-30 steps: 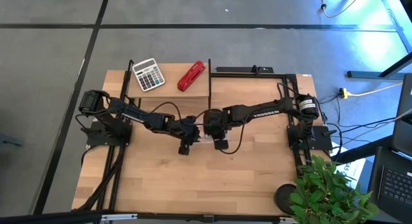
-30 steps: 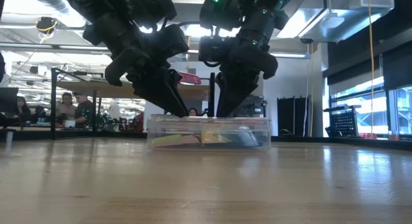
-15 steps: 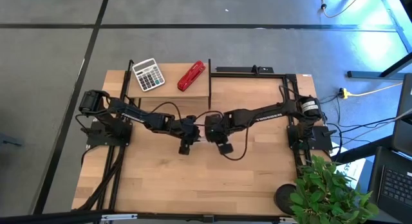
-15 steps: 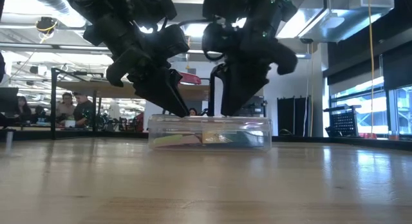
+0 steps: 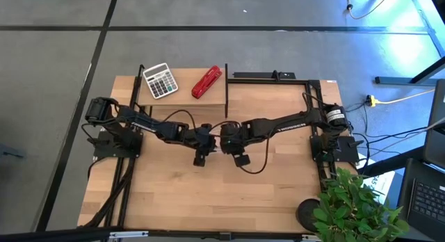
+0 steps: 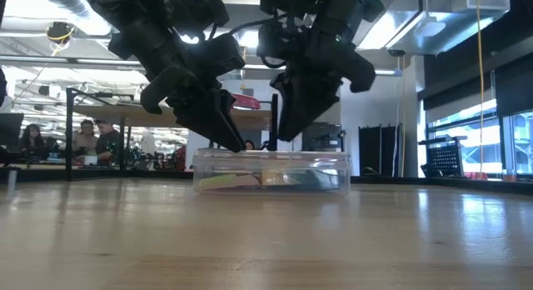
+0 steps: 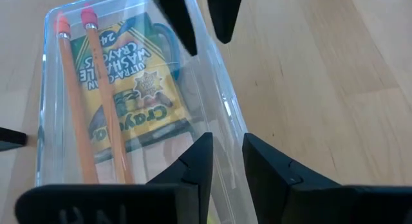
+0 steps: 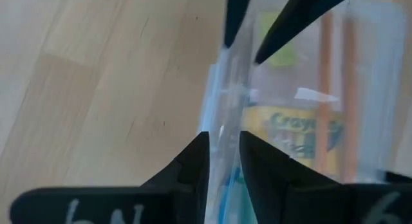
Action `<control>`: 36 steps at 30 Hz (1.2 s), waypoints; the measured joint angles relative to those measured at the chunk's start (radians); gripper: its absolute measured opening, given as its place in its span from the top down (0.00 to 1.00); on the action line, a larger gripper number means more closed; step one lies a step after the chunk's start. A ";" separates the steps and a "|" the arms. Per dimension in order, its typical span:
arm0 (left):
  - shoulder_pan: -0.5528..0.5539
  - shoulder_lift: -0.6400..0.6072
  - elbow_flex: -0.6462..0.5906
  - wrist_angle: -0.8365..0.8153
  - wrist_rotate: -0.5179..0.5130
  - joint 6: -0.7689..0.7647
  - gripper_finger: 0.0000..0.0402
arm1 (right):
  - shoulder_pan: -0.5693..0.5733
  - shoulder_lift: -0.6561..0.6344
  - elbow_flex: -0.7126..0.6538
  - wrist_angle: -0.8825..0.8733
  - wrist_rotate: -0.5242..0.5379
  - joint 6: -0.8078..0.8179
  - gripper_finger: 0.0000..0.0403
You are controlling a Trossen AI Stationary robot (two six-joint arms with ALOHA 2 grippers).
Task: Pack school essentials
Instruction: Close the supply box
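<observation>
Right gripper (image 6: 287, 138) has swung over the clear box (image 6: 271, 171) near the left gripper (image 6: 236, 140), both part open at desk centre: crayons (image 7: 129, 89) and pencils (image 7: 74, 108) packed, probably closing.

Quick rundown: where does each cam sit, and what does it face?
High: overhead, straight down; both arms meet mid-table.
Low: table height, looking across; clear box under both arms.
Left wrist: past left gripper, onto crayon box, pencils.
Right wrist: past right gripper, above the box's wall.
Shared: wrist views both show crayon box.
</observation>
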 joint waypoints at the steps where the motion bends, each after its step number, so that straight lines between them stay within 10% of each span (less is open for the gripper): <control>1: 0.000 0.000 0.000 0.000 0.001 -0.001 0.81 | -0.002 -0.002 0.001 0.009 0.000 -0.001 0.78; 36: -0.001 -0.091 -0.009 -0.064 -0.012 -0.002 0.81 | -0.046 -0.001 -0.042 0.084 -0.046 0.030 0.78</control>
